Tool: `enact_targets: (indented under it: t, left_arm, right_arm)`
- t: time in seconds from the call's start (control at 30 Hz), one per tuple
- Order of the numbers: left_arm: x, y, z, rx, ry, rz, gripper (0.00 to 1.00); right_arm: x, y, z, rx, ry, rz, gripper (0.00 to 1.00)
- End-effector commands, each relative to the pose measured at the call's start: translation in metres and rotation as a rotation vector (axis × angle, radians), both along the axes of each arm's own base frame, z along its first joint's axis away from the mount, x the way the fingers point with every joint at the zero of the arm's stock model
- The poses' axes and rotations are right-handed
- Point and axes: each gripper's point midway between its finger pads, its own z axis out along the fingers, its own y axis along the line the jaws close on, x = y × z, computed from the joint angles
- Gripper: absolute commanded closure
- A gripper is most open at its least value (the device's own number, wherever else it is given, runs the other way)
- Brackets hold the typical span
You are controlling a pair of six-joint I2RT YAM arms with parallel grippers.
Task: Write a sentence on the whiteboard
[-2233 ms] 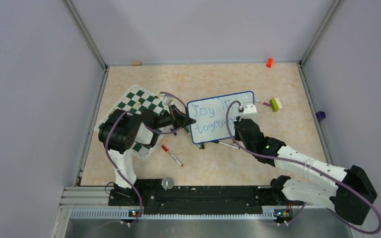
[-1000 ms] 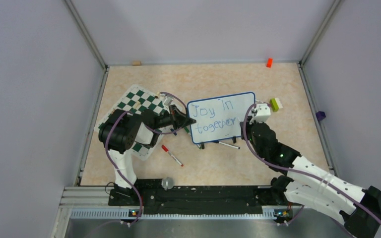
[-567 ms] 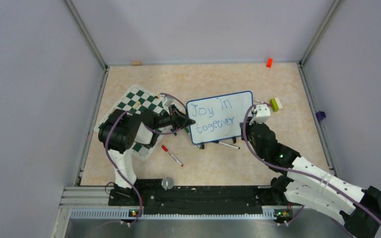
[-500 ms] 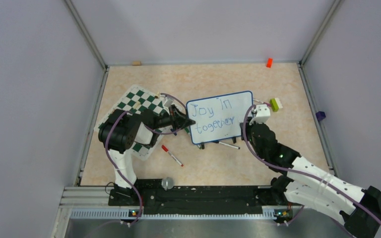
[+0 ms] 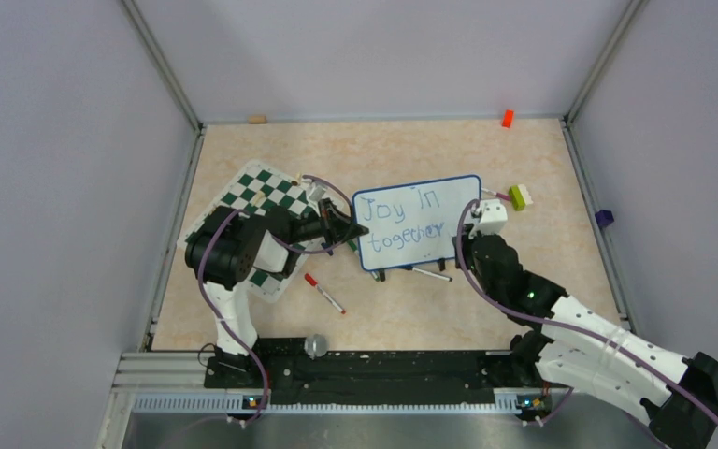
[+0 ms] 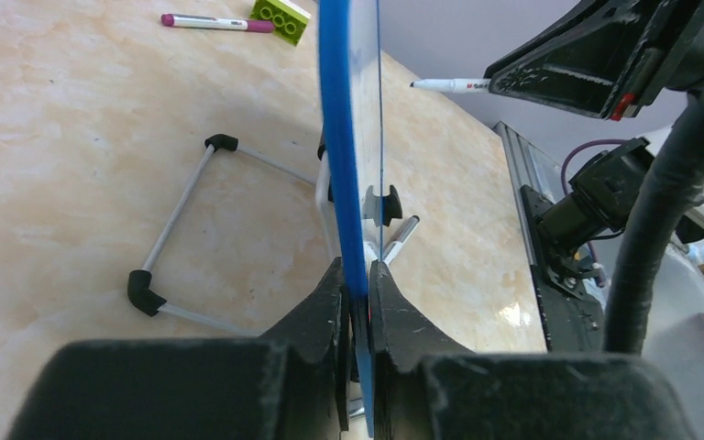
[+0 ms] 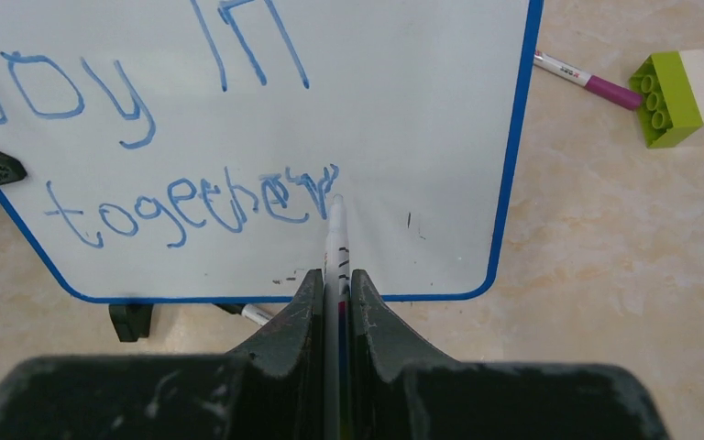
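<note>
The whiteboard stands tilted on black feet at mid-table, with a dark-blue frame. Blue marker words on it read "Joy in" over "together". My left gripper is shut on the board's left edge; in the left wrist view it clamps the blue frame. My right gripper is shut on a white marker. In the right wrist view my gripper holds the marker's tip at the end of "together".
A green-and-white chess mat lies under the left arm. A red-capped marker and another pen lie near the board's front. A green-and-white brick and a pink marker lie right of the board. An orange block sits by the far wall.
My right gripper moved right along the lower line and more of "together" now shows. In the last half second it barely shifted. My left gripper kept its hold on the board.
</note>
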Motion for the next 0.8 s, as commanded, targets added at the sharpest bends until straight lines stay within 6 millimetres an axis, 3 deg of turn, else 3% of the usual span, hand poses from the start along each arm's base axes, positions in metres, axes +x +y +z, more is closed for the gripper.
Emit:
enact_targets:
  t: [0.0,0.23,0.53,0.77]
  left_arm:
    - [-0.002,0.001,0.003,-0.003,-0.096,-0.006,0.98]
    - [-0.004,0.001,0.002,-0.009,-0.055,-0.016,1.00]
    - [-0.008,0.002,0.000,-0.006,0.029,-0.003,1.00]
    - [-0.011,0.010,-0.023,0.109,0.184,0.052,1.00]
  right_arm:
    - [-0.001,-0.002,0.013,0.011,0.005,-0.001,1.00]
    - [-0.005,-0.006,0.013,0.042,-0.007,-0.013,1.00]
    - [-0.014,-0.009,0.034,0.134,-0.084,0.013,1.00]
    - [-0.019,-0.005,0.029,0.135,-0.065,0.049,1.00]
